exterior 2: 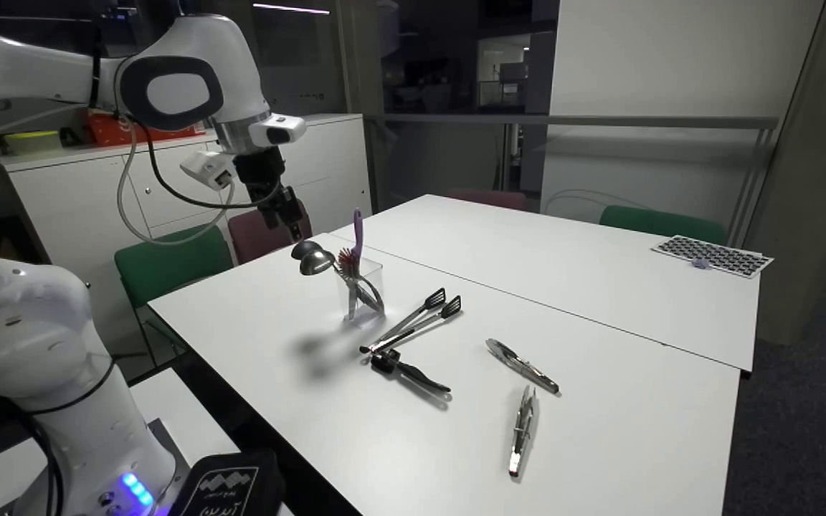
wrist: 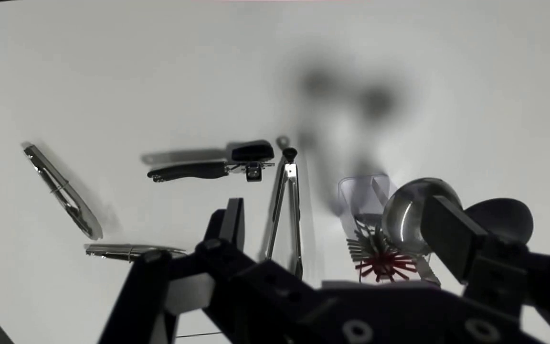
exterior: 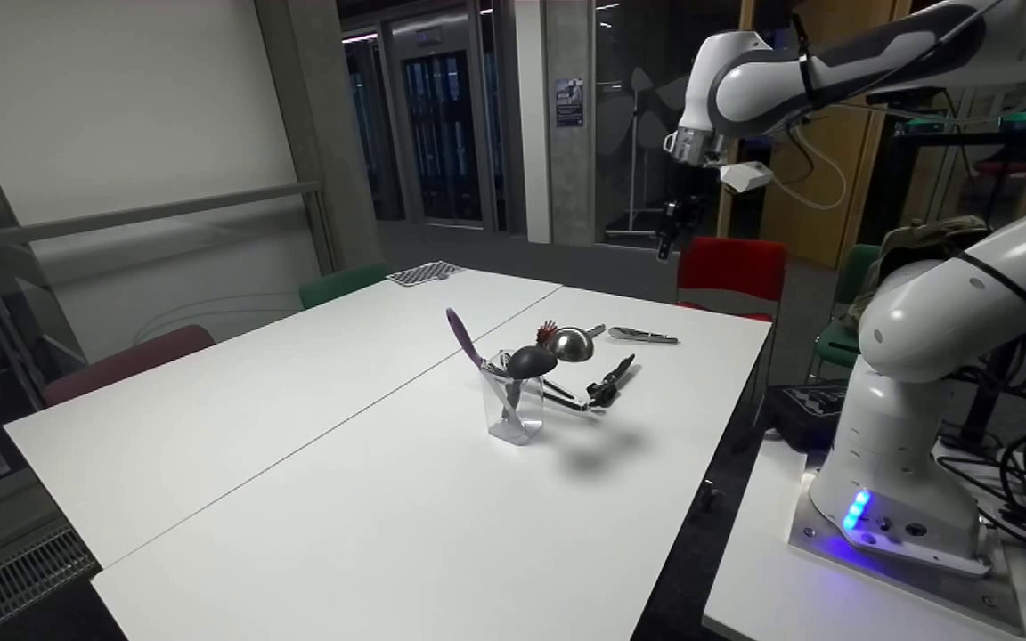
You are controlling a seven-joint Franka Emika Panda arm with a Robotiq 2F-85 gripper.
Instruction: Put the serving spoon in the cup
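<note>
Already handle-down in the cup (exterior: 530, 411): serving spoon (exterior: 570, 344)

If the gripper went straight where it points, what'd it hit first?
Probably the slotted tongs, ahead of the open gripper in the wrist view. Depth is unclear: one finger overlaps the serving spoon there and might brush it first.

cup (exterior: 528, 411): clear, perhaps faintly violet | serving spoon (exterior: 570, 344) in cup: silvery | round-headed utensil (exterior: 532, 362) in cup: black | board (exterior 2: 714, 256) well apart from cup: black-and-white checked
</note>
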